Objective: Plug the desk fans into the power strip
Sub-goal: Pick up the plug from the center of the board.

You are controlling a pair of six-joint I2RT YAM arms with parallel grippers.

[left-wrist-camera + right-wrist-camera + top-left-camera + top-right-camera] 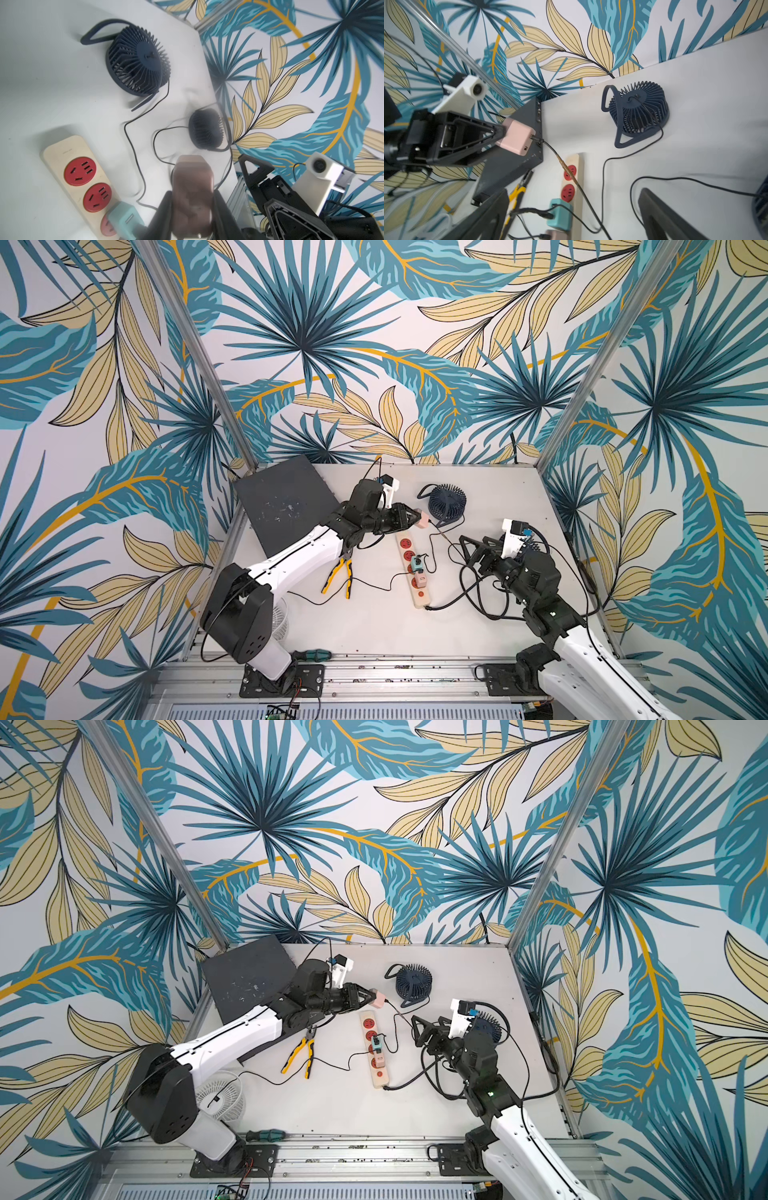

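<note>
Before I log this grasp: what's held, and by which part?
The left gripper pinches the pink adapter at the end opposite its cable; the right gripper, open, holds nothing.

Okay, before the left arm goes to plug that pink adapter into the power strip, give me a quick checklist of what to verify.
1. Left end effector shut on the pink adapter: ok.
2. Fan cable seated in the adapter: ok.
3. Free socket on the power strip: ok, the two sockets nearest the adapter are empty.
4. Adapter lined up over a socket: not ok, it hangs beyond the strip's end.
5. Prongs facing the strip: cannot tell, hidden.
6. Right end effector open, holding nothing, off the strip: ok.
</note>
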